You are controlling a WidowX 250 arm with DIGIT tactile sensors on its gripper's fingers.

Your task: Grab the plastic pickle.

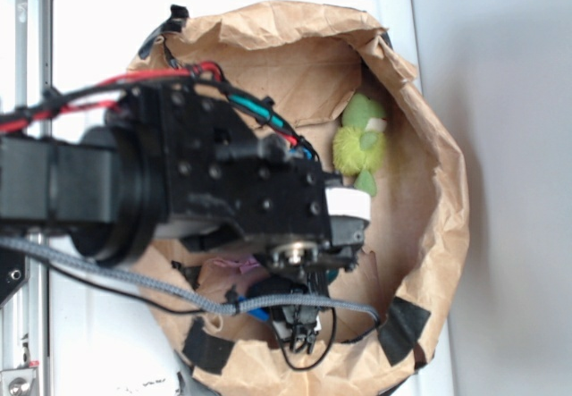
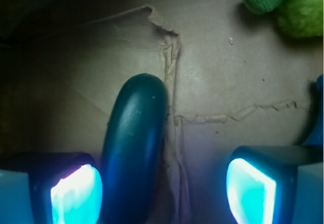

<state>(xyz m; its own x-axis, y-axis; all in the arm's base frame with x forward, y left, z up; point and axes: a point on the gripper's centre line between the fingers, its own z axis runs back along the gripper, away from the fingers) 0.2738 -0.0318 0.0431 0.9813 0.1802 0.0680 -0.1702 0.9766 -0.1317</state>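
In the wrist view the plastic pickle [image 2: 134,148], glossy and very dark green, lies lengthwise on the brown paper floor. It sits between the fingers of my gripper [image 2: 163,191], right beside the left pad [image 2: 76,193]. A wide gap separates it from the right pad [image 2: 250,188]. The jaws stand open and low around it. In the exterior view the black arm [image 1: 223,181] reaches down into the paper-lined bin [image 1: 429,146] and hides both the pickle and the fingers.
A fuzzy light-green plush toy [image 2: 288,4] [image 1: 362,141] lies at the far right of the bin floor. A blue bottle's edge [image 2: 316,113] shows just right of the right finger. Crumpled paper walls rise all round. Cables [image 1: 295,311] hang under the arm.
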